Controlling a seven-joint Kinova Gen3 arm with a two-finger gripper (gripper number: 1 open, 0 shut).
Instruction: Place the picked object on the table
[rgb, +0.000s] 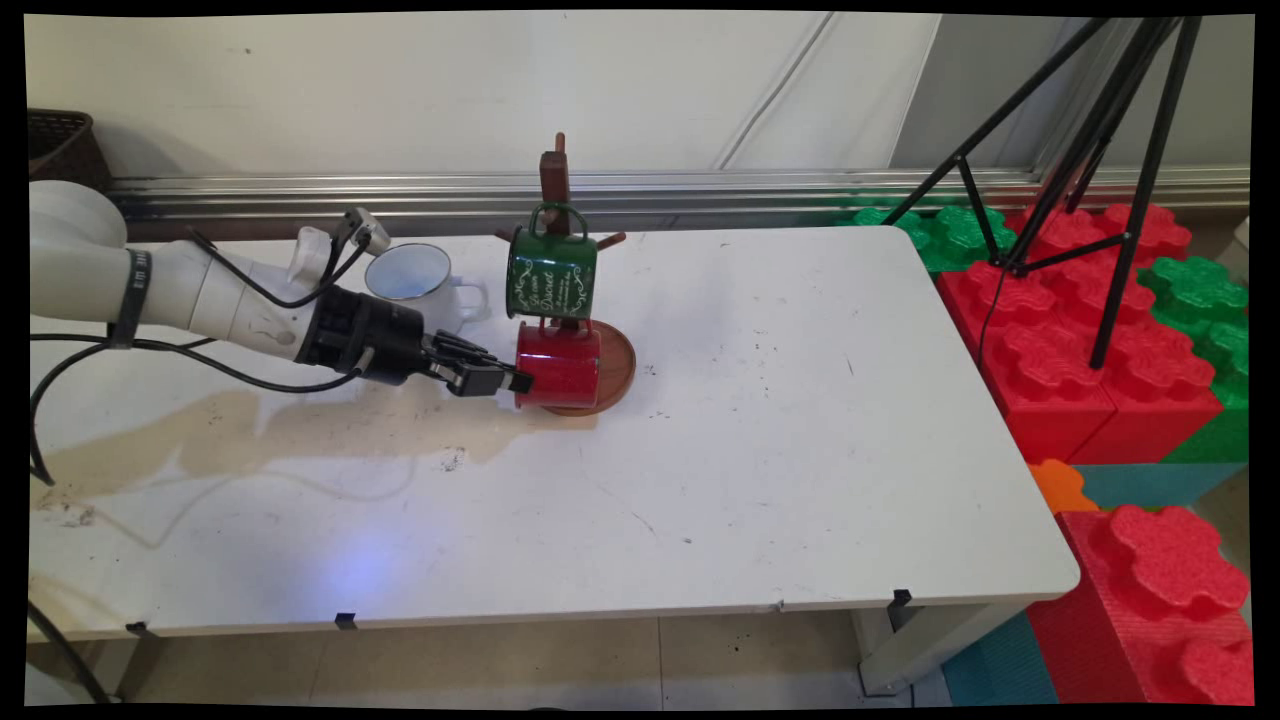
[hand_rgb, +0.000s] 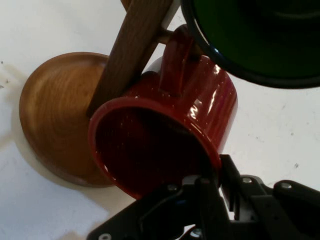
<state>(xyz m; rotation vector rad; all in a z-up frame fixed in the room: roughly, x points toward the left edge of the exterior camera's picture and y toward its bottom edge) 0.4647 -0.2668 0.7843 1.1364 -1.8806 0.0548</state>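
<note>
The gripper (rgb: 505, 380) is clamped on the rim of the red mug (rgb: 560, 363), one finger inside its mouth, one outside. The mug hangs by its handle on a low peg of the wooden mug tree (rgb: 556, 190), above its round base (rgb: 617, 372). A sideways tug could topple the tree and shake off the green mug (rgb: 551, 273) above. The arm reaches in slanting down from the left; a white mug (rgb: 425, 283) stands just beyond it.

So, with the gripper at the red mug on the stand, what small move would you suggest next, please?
Probably keep the gripper closed and ease the mug off its peg: the red mug still hangs by its handle on a peg of the wooden stand, under the green mug.
</note>
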